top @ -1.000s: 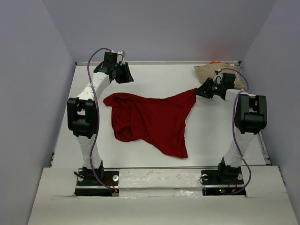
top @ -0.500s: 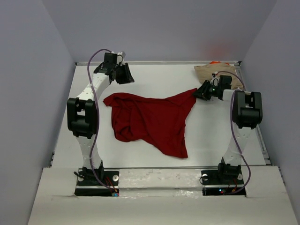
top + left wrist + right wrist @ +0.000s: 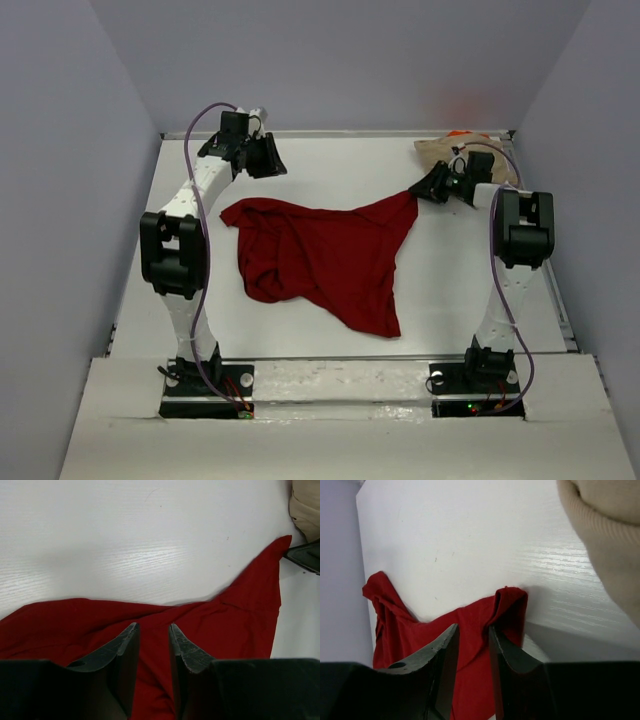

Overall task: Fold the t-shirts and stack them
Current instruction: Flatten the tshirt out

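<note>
White tabletop point(image 3: 330, 165): dark red t-shirt point(image 3: 320, 255) is left crumpled, unfolded. At its far-right corner the right gripper point(image 3: 420, 190) has been nudged back (jaws narrow, grip cannot be told) and the corner barely dragged, so flattening is hardly advanced. Left gripper point(image 3: 268, 160), narrowly parted and empty, is parked beyond its far-left edge.

**Shirts Half Seen, Grip Unclear**

The tan shirt point(image 3: 438, 152) lay partly behind the right arm point(image 3: 522, 235). The orange fabric point(image 3: 460, 133) showed only as a sliver beyond it. The left wrist view cropped the dark red shirt point(image 3: 225, 620) at its lower edge. Whether the right gripper point(image 3: 472, 626) pinched that shirt's corner was unclear.
</note>
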